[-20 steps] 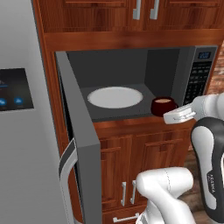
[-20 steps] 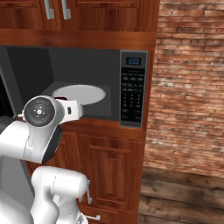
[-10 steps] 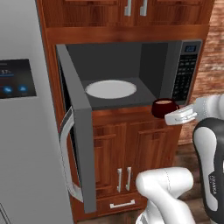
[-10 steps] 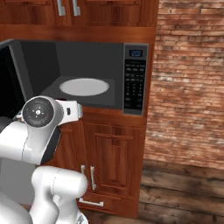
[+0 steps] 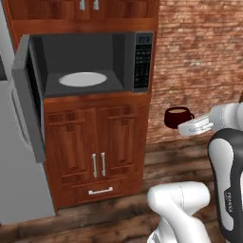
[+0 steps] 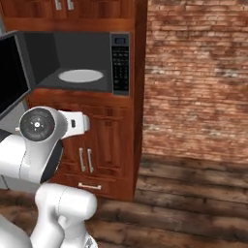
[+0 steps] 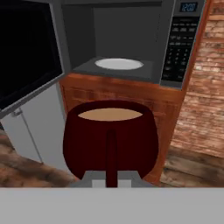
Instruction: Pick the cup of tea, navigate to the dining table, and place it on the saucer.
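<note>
Carrying: the gripper (image 5: 189,126) was clamped narrow on the handle of the cup of tea (image 5: 176,116); cup held upright in the air, right of the microwave (image 5: 90,59) and clear of its cabinet (image 5: 97,147)
Spill risk: tea sat near the rim; a jolt or tilt while driving could slop it
Collision risk: open microwave door (image 5: 23,97) jutted out; a wide swing might clip it
Grip risk: thin handle could slip and rotate

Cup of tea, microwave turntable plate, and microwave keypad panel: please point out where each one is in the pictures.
cup of tea (image 7: 109,140): hand view, on its dark front wall.
turntable plate (image 5: 82,79): left base view, on its white centre.
keypad panel (image 6: 120,63): right base view, on the buttons.
</note>
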